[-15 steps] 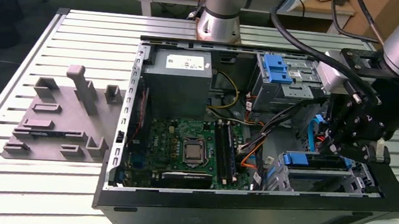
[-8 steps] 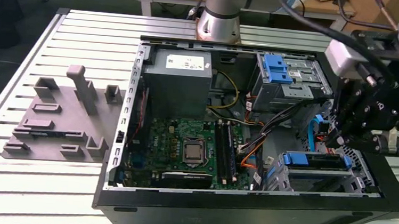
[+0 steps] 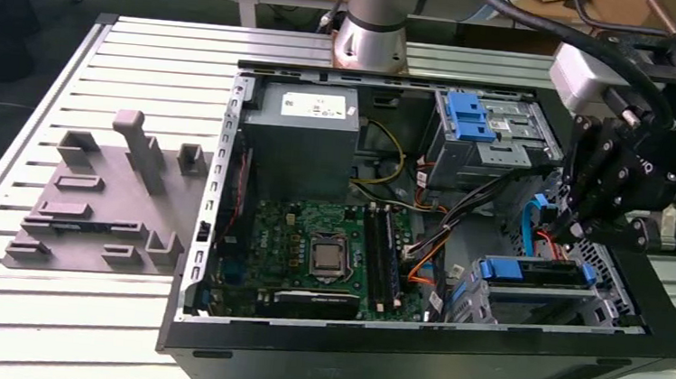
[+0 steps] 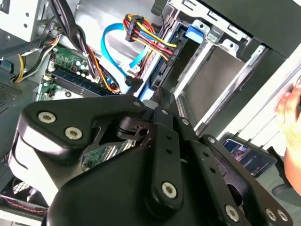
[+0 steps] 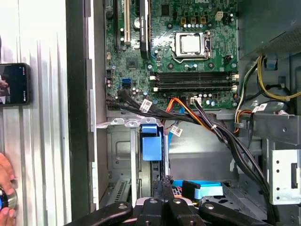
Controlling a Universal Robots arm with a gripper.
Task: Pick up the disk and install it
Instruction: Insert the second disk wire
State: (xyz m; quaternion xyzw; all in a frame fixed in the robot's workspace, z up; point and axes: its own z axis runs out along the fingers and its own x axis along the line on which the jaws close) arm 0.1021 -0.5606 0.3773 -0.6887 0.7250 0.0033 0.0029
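Observation:
The disk (image 3: 543, 272) stands on edge in the drive bay at the open computer case's near corner on the exterior view's right, a dark strip with blue bracket ends. My gripper (image 3: 561, 236) hangs just above it, fingers pressed together with nothing visible between them. In the second wrist view the shut gripper (image 4: 157, 96) points at the disk's (image 4: 171, 56) dark edge with its blue trim. In the first wrist view the gripper (image 5: 163, 186) sits over the same edge, beside the disk's blue bracket (image 5: 151, 146). I cannot tell whether the tips touch the disk.
The case holds a grey power-supply box (image 3: 307, 119), a metal drive cage with a blue latch (image 3: 479, 119), the motherboard (image 3: 321, 252) and cable bundles (image 4: 141, 26) near the bay. A grey fixture (image 3: 108, 199) lies on the table. A phone (image 5: 14, 84) and a hand (image 5: 5, 188) are beside the case.

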